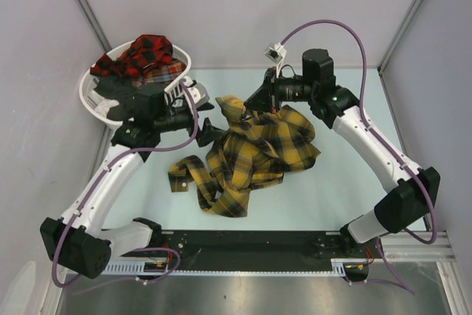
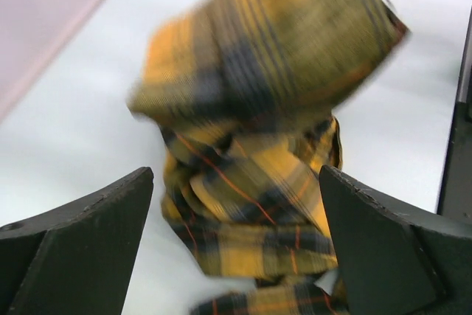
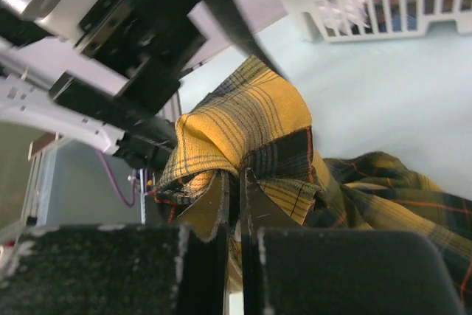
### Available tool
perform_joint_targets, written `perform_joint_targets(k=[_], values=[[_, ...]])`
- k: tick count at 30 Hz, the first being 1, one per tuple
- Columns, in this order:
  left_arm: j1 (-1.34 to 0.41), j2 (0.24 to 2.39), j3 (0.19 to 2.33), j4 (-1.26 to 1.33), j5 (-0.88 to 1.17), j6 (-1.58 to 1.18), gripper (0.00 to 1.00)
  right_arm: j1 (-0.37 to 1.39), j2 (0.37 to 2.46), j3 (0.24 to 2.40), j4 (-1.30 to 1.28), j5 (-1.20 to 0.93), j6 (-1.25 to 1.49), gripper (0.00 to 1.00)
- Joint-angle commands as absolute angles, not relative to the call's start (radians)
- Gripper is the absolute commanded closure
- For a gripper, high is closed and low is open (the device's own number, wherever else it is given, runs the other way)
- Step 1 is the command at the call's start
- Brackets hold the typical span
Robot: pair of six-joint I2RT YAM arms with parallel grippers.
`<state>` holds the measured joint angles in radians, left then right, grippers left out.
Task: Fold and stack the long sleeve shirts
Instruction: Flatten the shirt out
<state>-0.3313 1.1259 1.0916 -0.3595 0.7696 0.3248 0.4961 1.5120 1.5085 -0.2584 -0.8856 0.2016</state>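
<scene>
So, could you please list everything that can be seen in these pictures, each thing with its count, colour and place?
yellow plaid shirt: one, mustard yellow with black checks, crumpled on the middle of the table, one bunch lifted.
red plaid shirts: count unclear, red and black, heaped in the basket.
basket: one, white plastic, far left part of the table.
table: one, pale green, under everything.
arms: two, white and black, reaching in from the near edge.
left gripper: one, black, open, facing the lifted bunch.
right gripper: one, black, shut on a fold of the yellow plaid shirt.
</scene>
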Motion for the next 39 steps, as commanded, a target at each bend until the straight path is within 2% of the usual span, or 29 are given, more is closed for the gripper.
perform_joint_targets(k=[1, 6, 8, 9, 10, 11, 12, 13, 14, 18, 19, 23, 28, 33, 34, 36, 39], values=[[-0.388, 1.163, 1.189, -0.238, 0.805, 0.374, 0.01, 0.52, 1.467, 1.562, -0.322, -0.969, 0.115, 0.99], [-0.448, 1.233, 1.261, -0.219, 0.833, 0.347, 0.02, 0.569, 1.492, 1.652, -0.397, -0.971, 0.025, 0.98], [-0.472, 1.242, 1.288, -0.227, 0.867, 0.336, 0.16, 0.558, 1.5, 1.675, -0.41, -0.966, 0.014, 0.96], [-0.477, 1.255, 1.295, -0.227, 0.865, 0.318, 0.41, 0.539, 1.5, 1.693, -0.416, -0.96, 0.006, 0.93], [-0.476, 1.264, 1.301, -0.215, 0.855, 0.293, 0.55, 0.522, 1.499, 1.701, -0.422, -0.945, 0.002, 0.9], [-0.474, 1.273, 1.328, -0.224, 0.845, 0.276, 0.71, 0.505, 1.496, 1.707, -0.431, -0.936, 0.003, 0.7], [-0.471, 1.285, 1.345, -0.225, 0.816, 0.256, 1.0, 0.483, 1.488, 1.718, -0.446, -0.93, -0.021, 0.58], [-0.456, 1.311, 1.362, -0.216, 0.764, 0.232, 1.0, 0.416, 1.477, 1.714, -0.465, -0.924, -0.026, 0.43], [-0.443, 1.322, 1.406, -0.213, 0.762, 0.192, 1.0, 0.378, 1.464, 1.698, -0.468, -0.916, -0.029, 0.21], [-0.388, 1.4, 1.535, -0.166, 0.697, 0.095, 1.0, 0.143, 1.332, 1.491, -0.411, -0.888, -0.058, 0.02], [-0.381, 1.416, 1.563, -0.135, 0.662, 0.06, 1.0, 0.068, 1.283, 1.403, -0.408, -0.879, -0.08, 0.01], [-0.379, 1.531, 1.721, -0.077, 0.467, -0.044, 1.0, -0.05, 1.171, 1.18, -0.396, -0.804, -0.169, 0.0], [-0.397, 1.624, 1.825, -0.051, 0.422, -0.095, 1.0, -0.089, 1.04, 0.901, -0.258, -0.75, -0.062, 0.0], [-0.405, 1.683, 1.879, -0.04, 0.379, -0.094, 1.0, -0.003, 0.842, 0.646, -0.054, -0.678, 0.016, 0.0], [-0.405, 1.689, 1.885, -0.038, 0.374, -0.092, 1.0, 0.049, 0.825, 0.625, -0.043, -0.591, 0.003, 0.0], [-0.405, 1.7, 1.907, -0.034, 0.371, -0.092, 1.0, 0.133, 0.821, 0.583, -0.009, -0.502, -0.032, 0.01], [-0.403, 1.715, 1.939, -0.04, 0.351, -0.086, 1.0, 0.16, 0.857, 0.546, 0.085, -0.451, -0.037, 0.06]])
